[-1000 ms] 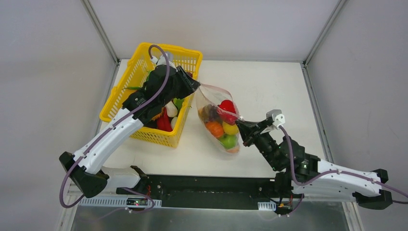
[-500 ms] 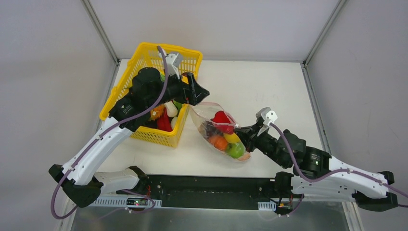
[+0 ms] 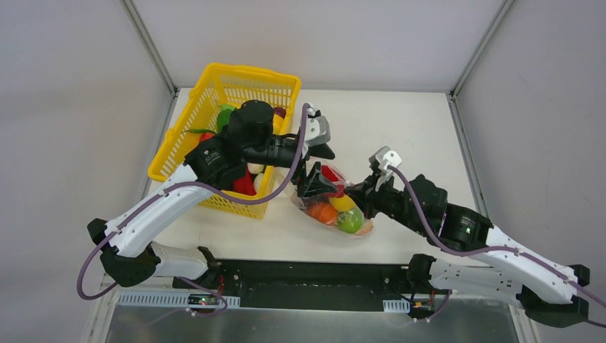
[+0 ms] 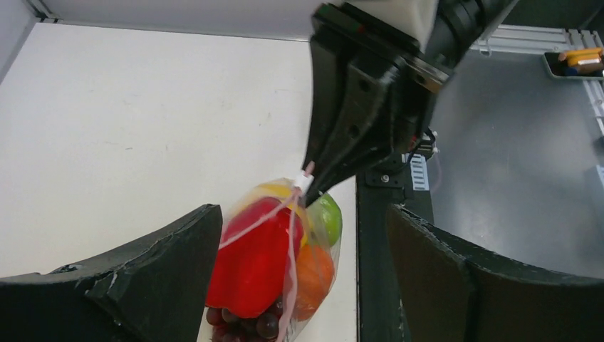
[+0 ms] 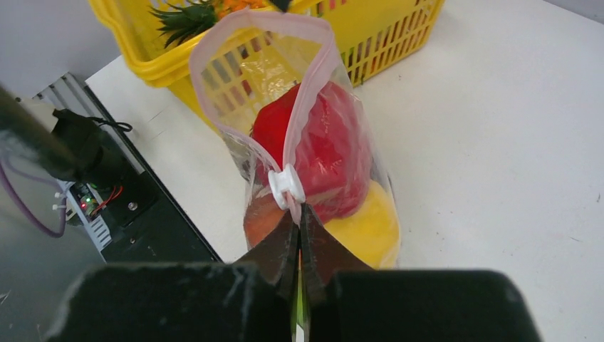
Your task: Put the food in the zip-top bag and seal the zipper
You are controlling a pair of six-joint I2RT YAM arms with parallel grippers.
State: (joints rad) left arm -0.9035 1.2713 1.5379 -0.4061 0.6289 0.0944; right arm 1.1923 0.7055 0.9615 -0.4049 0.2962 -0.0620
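Observation:
The clear zip-top bag (image 3: 334,207) hangs from my right gripper, holding food: a red pepper (image 4: 249,263), a green apple (image 4: 326,217), an orange (image 4: 313,274), purple grapes (image 4: 246,324) and a lemon (image 5: 367,228). Its pink zipper (image 5: 214,64) gapes in an open loop. My right gripper (image 5: 299,214) is shut on the zipper's end, just behind the white slider (image 5: 286,185). My left gripper (image 4: 303,214) hangs open above the bag's far end, one finger on each side, touching nothing. From above, the left gripper (image 3: 316,170) faces the right gripper (image 3: 357,194) across the bag.
A yellow mesh basket (image 3: 214,71) stands at the back left with more toy food, including a red piece (image 3: 243,182) and a pineapple top (image 5: 181,14). The black base rail (image 3: 314,275) runs along the near table edge.
My left gripper let go of the bag's mouth, opened wide and swung from the basket over the bag. The bag sank and shifted toward the front. The right gripper stayed almost in place, still gripping.

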